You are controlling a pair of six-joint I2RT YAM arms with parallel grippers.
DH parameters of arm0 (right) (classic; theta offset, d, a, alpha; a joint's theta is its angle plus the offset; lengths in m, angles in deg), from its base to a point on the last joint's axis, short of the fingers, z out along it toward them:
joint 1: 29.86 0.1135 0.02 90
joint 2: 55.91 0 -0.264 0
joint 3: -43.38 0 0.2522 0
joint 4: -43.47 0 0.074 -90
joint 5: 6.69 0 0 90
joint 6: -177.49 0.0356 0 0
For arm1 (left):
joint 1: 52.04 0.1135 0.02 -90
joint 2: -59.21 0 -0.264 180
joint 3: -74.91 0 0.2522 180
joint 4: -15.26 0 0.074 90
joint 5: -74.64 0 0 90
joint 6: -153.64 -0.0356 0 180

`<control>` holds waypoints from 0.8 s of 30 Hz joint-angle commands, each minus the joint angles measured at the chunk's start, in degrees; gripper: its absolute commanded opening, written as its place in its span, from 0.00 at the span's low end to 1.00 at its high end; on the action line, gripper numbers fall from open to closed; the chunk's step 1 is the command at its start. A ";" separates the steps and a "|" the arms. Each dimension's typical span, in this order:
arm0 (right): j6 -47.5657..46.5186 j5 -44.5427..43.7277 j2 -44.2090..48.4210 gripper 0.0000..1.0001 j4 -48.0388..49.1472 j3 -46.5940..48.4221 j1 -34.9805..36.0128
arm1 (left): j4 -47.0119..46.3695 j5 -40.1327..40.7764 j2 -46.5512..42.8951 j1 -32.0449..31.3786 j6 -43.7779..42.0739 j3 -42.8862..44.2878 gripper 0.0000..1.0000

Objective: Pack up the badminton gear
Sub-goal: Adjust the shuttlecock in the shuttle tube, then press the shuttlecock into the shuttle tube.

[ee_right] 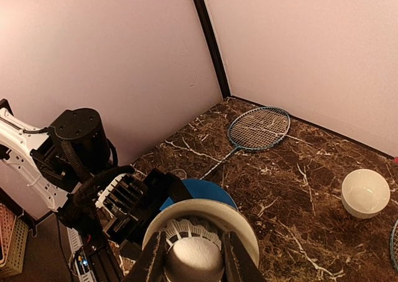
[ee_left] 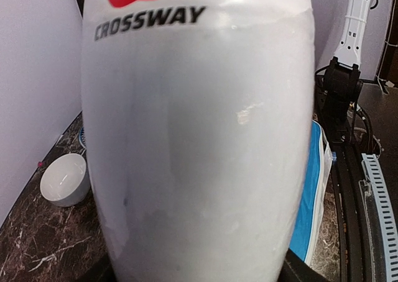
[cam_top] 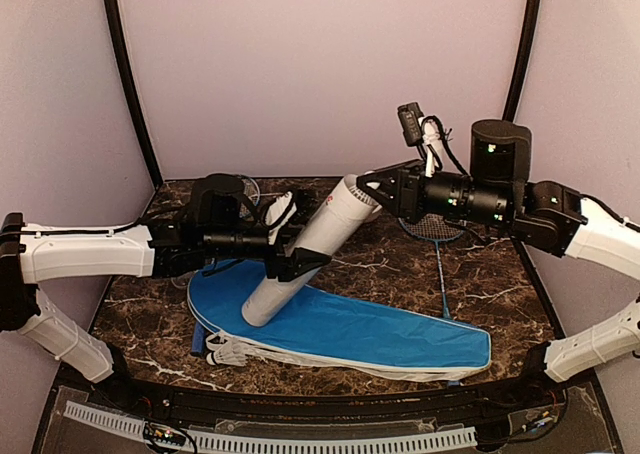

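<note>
From where I stood, the left gripper [cam_top: 292, 262] was closed around the white tube [cam_top: 318, 244], holding it at its lower half. The tube leaned to the right, with its low end over the wide end of the blue racket cover [cam_top: 400, 339] and its open mouth raised toward the other arm. On the side of the tube the word CROSSWAY was printed in black under a red mark. The right gripper [cam_top: 368, 188] was at this mouth, and its fingers [ee_right: 235, 260] pressed from both sides on the round head of one shuttlecock [ee_right: 194, 256], whose feathers were already inside the rim. The cover lay flat along the near part of the dark marble table [cam_top: 400, 274]. One blue racket [ee_right: 258, 128] lay on the table under the right arm. A small white bowl [ee_right: 365, 192] stood at the middle of the far side of the table.
</note>
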 commanded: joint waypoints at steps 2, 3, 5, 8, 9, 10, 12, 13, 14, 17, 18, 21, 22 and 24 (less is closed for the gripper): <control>2.22 -0.50 0.03 0.22 1.87 -0.71 1.15 | 0.79 -1.61 -0.24 0.87 3.25 -1.02 0.67; 2.38 -0.43 -0.07 0.27 1.33 -0.51 1.15 | 0.80 -1.77 -0.29 0.88 2.96 -1.09 0.67; 2.33 -0.89 0.09 0.41 0.31 0.09 1.15 | 0.74 -1.99 -0.33 0.88 2.08 -1.40 0.67; 1.95 -2.57 1.16 0.59 -2.15 2.65 1.06 | 0.74 -2.15 -0.33 0.88 1.35 -1.73 0.67; 1.60 -3.00 1.29 0.62 -3.34 3.85 1.02 | 0.74 -2.32 -0.33 0.88 1.18 -1.77 0.67; 1.40 -3.35 1.27 0.64 -4.35 4.87 0.98 | 0.74 -2.43 -0.29 0.88 1.13 -1.74 0.67; 1.15 -4.15 1.27 0.66 -6.13 6.64 0.77 | 0.81 -2.61 -0.20 0.88 0.99 -1.80 0.67; 1.26 -4.91 1.20 0.66 -6.95 7.54 0.61 | 0.82 -2.62 -0.24 0.88 0.89 -1.75 0.67; 1.42 -5.89 1.05 0.66 -8.15 8.39 0.53 | 0.88 -2.62 -0.24 0.88 0.82 -1.75 0.67; 1.34 -7.08 1.70 0.60 -9.94 8.90 0.37 | 0.91 -2.38 -0.32 0.86 0.84 -1.87 0.67; 1.44 -6.77 2.43 0.57 -9.86 8.16 0.36 | 0.96 -2.17 -0.33 0.88 0.80 -1.82 0.67; 2.06 -4.72 5.53 0.47 -8.77 5.62 0.36 | 0.95 -1.54 -0.17 0.84 0.81 -1.81 0.67; 2.55 -4.35 6.44 0.44 -8.79 5.08 0.36 | 0.93 -1.48 -0.13 0.88 0.82 -1.75 0.67; 3.52 -4.05 7.74 0.39 -8.99 3.86 0.36 | 0.91 -1.60 -0.07 0.84 0.97 -1.77 0.67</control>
